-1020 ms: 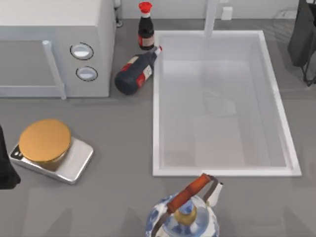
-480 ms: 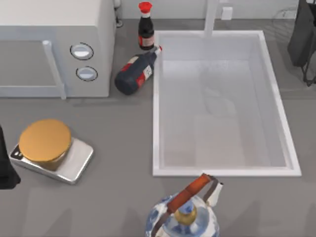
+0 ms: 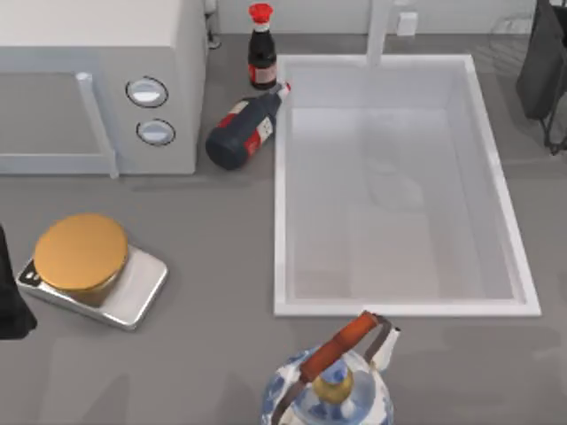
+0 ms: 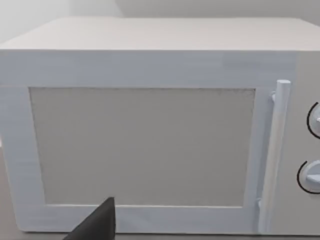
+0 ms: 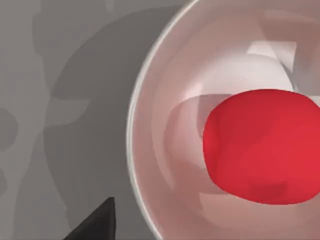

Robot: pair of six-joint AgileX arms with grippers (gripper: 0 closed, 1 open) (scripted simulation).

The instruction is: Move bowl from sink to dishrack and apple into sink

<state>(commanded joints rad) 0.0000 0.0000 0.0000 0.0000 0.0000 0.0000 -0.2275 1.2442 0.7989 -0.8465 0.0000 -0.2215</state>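
Nothing moved in the top view over the last second: every item and the left arm hold position. Judged: no progress on either transfer.

Left edge of counter: left arm (image 3: pixel 11 305) parked, left gripper (image 4: pixel 95 227) facing the microwave (image 3: pixel 97 80) door. Grip state cannot be told.

Front-left of counter: scale (image 3: pixel 97 283) carrying a golden disc (image 3: pixel 80 252).

Just beside the sink's far-left corner: upright bottle (image 3: pixel 260 49) with red cap, and a dark bottle (image 3: pixel 244 133) lying with its neck touching the rim.

Sink (image 3: pixel 282 221): pale bottom bare, with no bowl and no apple in it.

Front edge of counter: blue-and-white kettle (image 3: pixel 332 390), just beside the sink's near rim.

Far-right corner: dishrack (image 3: pixel 514 31) wires, contents unclear. Right arm (image 3: pixel 545 62) out of the top view.

Right wrist view: right gripper (image 5: pixel 95 225) above a pale glossy round dish (image 5: pixel 150 150) holding the apple (image 5: pixel 260 145). Grip state cannot be told. Judged: apple not yet lifted.
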